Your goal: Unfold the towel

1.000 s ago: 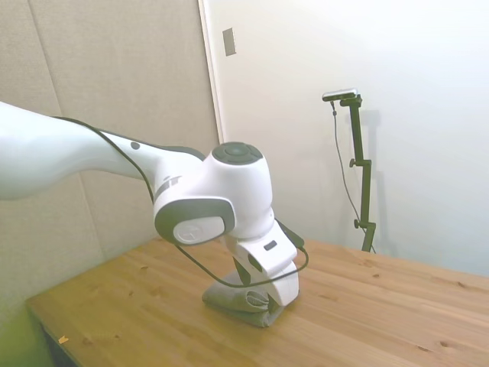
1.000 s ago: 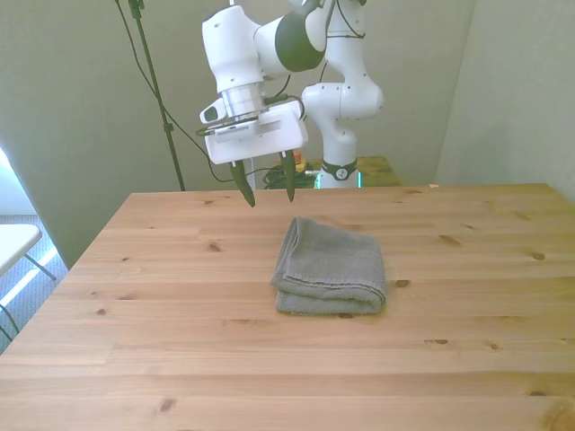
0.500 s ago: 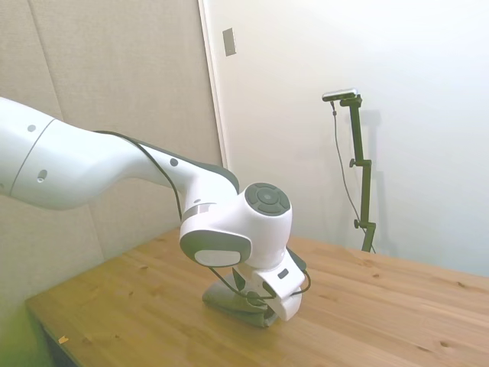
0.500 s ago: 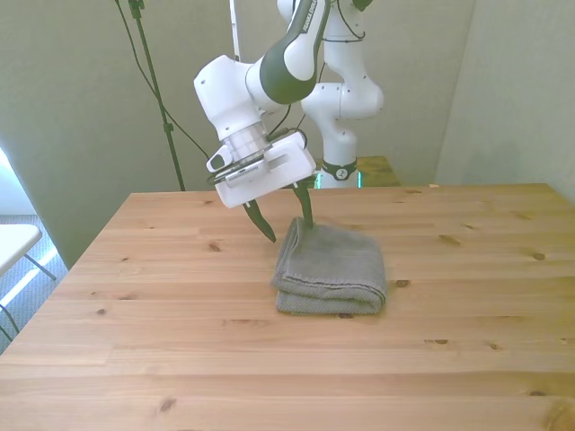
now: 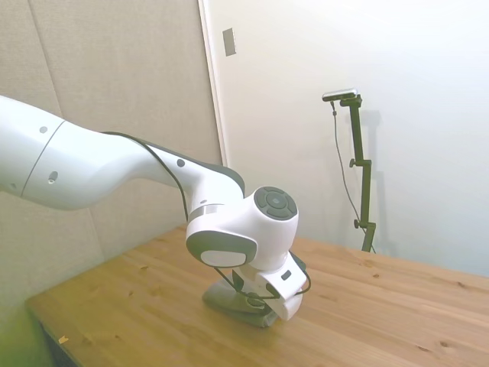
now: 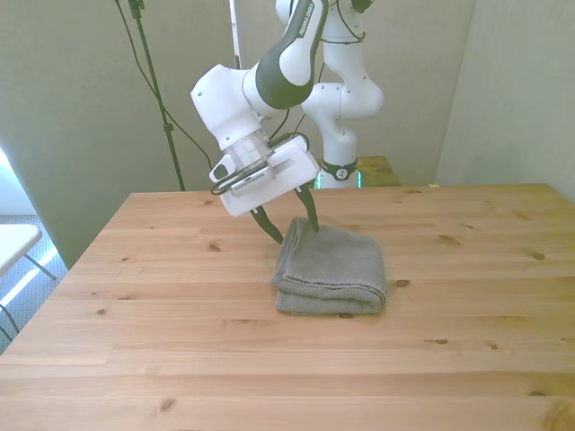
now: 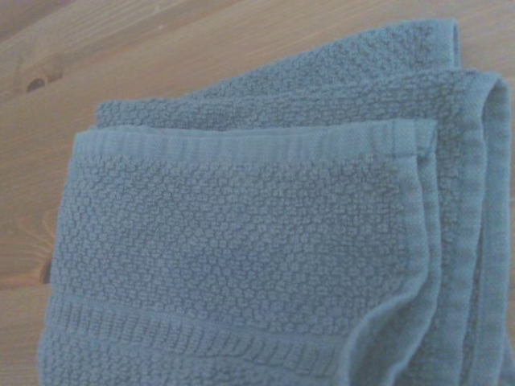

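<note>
Nearest the front camera there's bare counter (image 6: 269, 377), pale wooden planks, nothing on them. Just beyond, about the middle of the boards, lies the towel (image 6: 332, 269), grey, folded into a thick pad with its stacked edges facing the camera. The wrist view (image 7: 241, 265) gives us the layers up close: a hemmed top ply, with at least two more edges peeking out past it.

At the towel's far corner on the front view's left, here's the hand (image 6: 293, 222), tilted, fingers spread apart and gripping nothing. One dark finger points down at that corner and the other sits off the cloth over the wood. Whether either tip is touching, I can't tell. In the side view the towel (image 5: 229, 294) is mostly hidden behind the wrist.

So here's the danger. Those plies sit tight together, so a pinch here could catch two or three layers at once, and the whole bundle would lift as a lump instead of opening. Pinch too shallow and the terry could slip free. And a finger pressing sideways could simply shove the pad across the smooth wood.

Containers? None on show in any view.
</note>
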